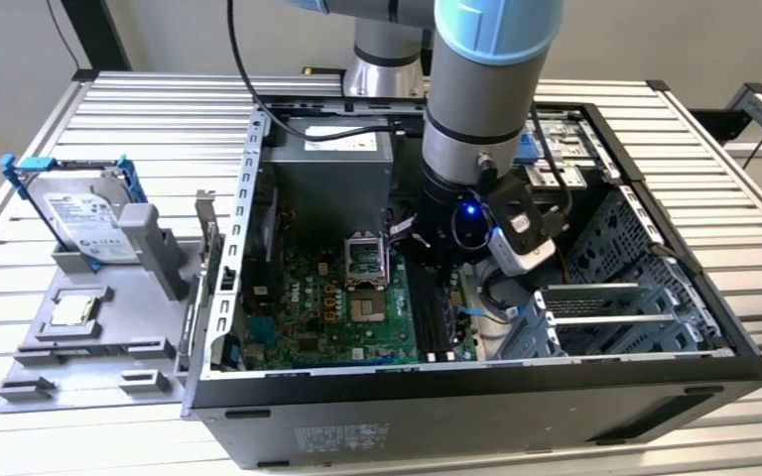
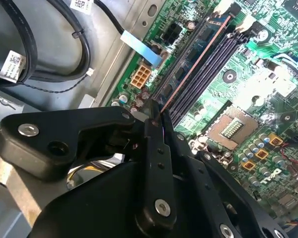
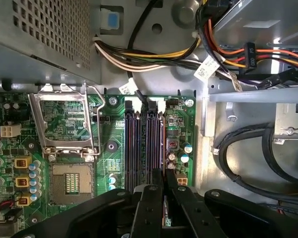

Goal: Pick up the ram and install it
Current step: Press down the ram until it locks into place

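- Where print shows, it sits on white paper tags [image 2: 12, 65] tied to black cables in the second wrist view, and on a white label on the silver hard drive in its blue bracket [image 1: 83, 213] in the exterior view.
- That drive stands on a grey plastic tray [image 1: 103, 332] at the exterior view's left, on a slatted metal table [image 1: 156, 109], with a small square silver chip [image 1: 74, 309] lying beside it.
- From the exterior view, the grey and pale-blue robot arm [image 1: 480, 99] reaches down into the open black computer case [image 1: 487, 416], over the green motherboard [image 1: 341, 307].
- Up close, the first wrist view shows the dark memory slots [image 3: 134, 144] and the open metal processor socket [image 3: 64, 124] beside them.
- Black and angular, the gripper [image 2: 156, 106] has its fingers [image 3: 149, 198] drawn nearly together, pinching the near end of the long, thin blue-green ram [image 2: 193, 57].
- Edge-up, the ram stands along the slot nearest the case wall; whether it is fully seated cannot be told.
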Controlling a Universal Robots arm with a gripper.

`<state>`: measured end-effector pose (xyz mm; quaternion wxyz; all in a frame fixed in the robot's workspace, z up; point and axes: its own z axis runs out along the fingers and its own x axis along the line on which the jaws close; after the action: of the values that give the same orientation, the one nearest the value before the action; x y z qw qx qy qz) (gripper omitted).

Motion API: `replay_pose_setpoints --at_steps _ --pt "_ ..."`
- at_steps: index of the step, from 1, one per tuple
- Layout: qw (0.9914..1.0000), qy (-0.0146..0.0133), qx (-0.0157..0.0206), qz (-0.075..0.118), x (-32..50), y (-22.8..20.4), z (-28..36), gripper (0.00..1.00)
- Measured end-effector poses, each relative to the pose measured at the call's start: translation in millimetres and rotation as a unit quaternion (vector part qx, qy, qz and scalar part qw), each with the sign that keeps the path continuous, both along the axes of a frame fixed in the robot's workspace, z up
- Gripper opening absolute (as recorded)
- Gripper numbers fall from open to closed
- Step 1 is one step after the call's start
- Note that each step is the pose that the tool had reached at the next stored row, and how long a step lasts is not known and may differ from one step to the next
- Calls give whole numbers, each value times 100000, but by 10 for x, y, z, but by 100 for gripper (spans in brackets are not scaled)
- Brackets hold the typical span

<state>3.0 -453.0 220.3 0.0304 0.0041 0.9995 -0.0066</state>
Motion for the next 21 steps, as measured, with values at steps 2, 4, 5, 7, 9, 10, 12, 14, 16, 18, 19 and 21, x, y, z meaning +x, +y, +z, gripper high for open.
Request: replay_pose_setpoints --at_steps 2,4,5,7,9,10,12,14,16,18,19,21 --pt "100000 -3 12 38 -3 1 -2 0" --pt "100000 -8 19 77 -11 1 -6 0" --pt "100000 -7 11 100 -16 1 -6 0" --pt "100000 -8 14 113 -17 1 -14 0" --pt "100000 -4 20 113 -18 1 -31 0" --pt "100000 -4 12 112 -18 0 -36 0" --pt "100000 1 0 109 -18 0 -38 0" --pt "100000 -3 9 109 -18 0 -39 0" --pt "100000 -3 11 109 -18 0 -40 0" --pt "100000 -2 11 108 -18 1 -40 0" --pt "100000 -3 12 108 -18 0 -42 0" --pt "100000 -5 14 111 -18 1 -65 0"
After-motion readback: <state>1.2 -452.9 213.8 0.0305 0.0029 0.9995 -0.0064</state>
